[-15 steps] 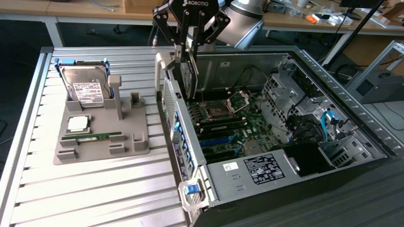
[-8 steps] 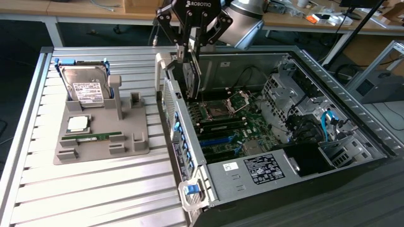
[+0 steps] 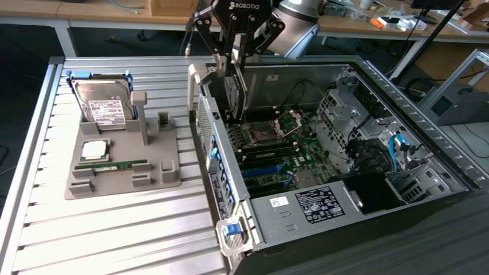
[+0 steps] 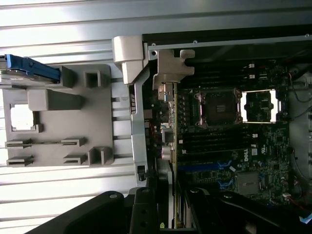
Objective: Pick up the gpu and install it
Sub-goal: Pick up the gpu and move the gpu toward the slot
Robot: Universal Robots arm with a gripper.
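Dark card: the gpu (image 3: 233,97) hung upright beneath the end effector (image 3: 231,64).
Grip: end effector partly closed, clamping the gpu's top edge.
Place: over the open computer case (image 3: 416,117), along its rear-panel edge.

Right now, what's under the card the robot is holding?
Under the gpu, held on edge by the gripper, lies the motherboard inside the computer case. The card hides the board right beneath its lower edge.
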